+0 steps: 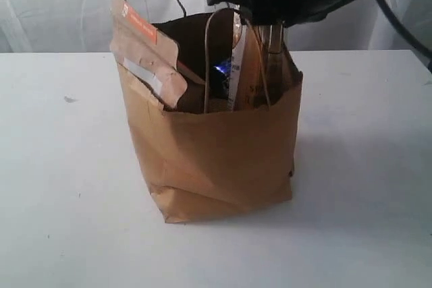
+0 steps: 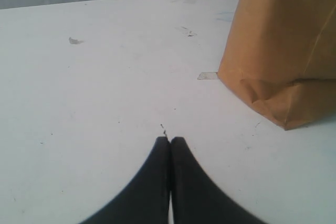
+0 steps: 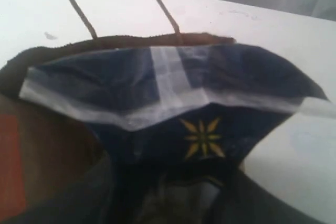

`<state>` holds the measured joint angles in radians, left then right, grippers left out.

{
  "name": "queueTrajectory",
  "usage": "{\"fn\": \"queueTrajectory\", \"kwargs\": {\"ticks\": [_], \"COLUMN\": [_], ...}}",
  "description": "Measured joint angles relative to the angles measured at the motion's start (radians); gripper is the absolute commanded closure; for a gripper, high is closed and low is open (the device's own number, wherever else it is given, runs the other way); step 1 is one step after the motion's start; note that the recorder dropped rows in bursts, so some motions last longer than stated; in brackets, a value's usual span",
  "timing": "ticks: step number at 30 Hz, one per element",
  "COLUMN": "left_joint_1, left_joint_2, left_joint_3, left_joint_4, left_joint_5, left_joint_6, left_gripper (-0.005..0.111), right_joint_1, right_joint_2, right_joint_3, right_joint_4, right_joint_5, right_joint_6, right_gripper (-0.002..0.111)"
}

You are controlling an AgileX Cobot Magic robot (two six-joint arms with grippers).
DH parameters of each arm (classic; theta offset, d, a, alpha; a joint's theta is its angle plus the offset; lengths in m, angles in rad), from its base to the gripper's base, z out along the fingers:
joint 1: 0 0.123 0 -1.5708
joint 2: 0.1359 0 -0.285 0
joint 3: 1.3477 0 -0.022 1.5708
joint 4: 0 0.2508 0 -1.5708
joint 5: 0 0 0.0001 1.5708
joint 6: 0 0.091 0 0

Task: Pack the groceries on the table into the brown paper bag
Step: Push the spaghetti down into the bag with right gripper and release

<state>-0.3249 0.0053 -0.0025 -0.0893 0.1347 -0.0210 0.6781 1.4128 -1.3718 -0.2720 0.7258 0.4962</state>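
The brown paper bag (image 1: 223, 160) stands upright mid-table (image 1: 67, 200). A brown pouch with orange label (image 1: 145, 59) leans out of its left side. My right gripper (image 1: 260, 28) hangs over the bag mouth, shut on the dark blue spaghetti pack (image 1: 236, 65), whose lower part is inside the bag. The right wrist view shows that pack (image 3: 173, 93) with its clear seal and a yellow star, between my right gripper's (image 3: 178, 182) dark fingers (image 3: 79, 198). My left gripper (image 2: 169, 140) is shut and empty, low over the table (image 2: 105, 77), the bag (image 2: 283, 51) off to one side. Other groceries show in the bag mouth.
A small grey mark (image 1: 69, 99) lies on the tabletop left of the bag. A strip of tape (image 2: 207, 75) sits at the bag's base corner. The bag's cord handles (image 3: 79, 9) rise in front of the pack. White curtains hang behind the table.
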Motion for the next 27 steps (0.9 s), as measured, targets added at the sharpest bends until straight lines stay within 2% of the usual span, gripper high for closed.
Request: {"fn": "queueTrajectory", "kwargs": {"ticks": [9,21,27], "left_joint_1": [0.000,0.000,0.000], "left_joint_2": [0.000,0.000,0.000], "left_joint_3": [0.000,0.000,0.000], "left_joint_4": [0.000,0.000,0.000], "left_joint_5": [0.000,0.000,0.000], "left_joint_6": [0.000,0.000,0.000], "left_gripper": [0.107,0.107,0.107], "right_joint_1": [0.000,0.002,0.002], "right_joint_2": [-0.002,0.004,0.004], "right_joint_3": [0.076,0.070,0.070], "right_joint_4": [-0.012,-0.220,-0.227], "right_joint_5": [-0.106,-0.114,-0.114], "right_joint_6": [0.002,0.065,0.062], "right_gripper": [0.108,0.108,0.108]}}
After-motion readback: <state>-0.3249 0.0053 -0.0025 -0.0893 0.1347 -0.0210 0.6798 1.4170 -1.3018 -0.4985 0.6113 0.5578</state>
